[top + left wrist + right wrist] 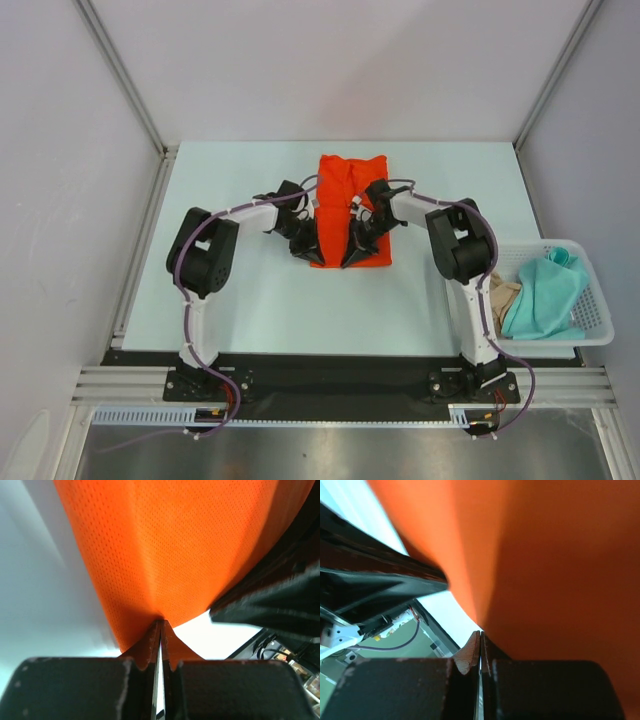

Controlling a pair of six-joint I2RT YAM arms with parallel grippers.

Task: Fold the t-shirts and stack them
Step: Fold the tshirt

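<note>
Folding: left gripper (303, 247) and right gripper (352, 254) press, shut, on the orange shirt (350, 190) at its near edge; next, probably, slide the right gripper right over the shirt.

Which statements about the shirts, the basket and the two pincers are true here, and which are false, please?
1. The left pincer and right pincer are both shut and press on the orange shirt. True.
2. The teal shirt lies spread on the table. False: it is in the basket.
3. The beige shirt is in the basket beside the teal shirt. True.
4. The basket stands at the table's left edge. False: it is at the right edge.
</note>
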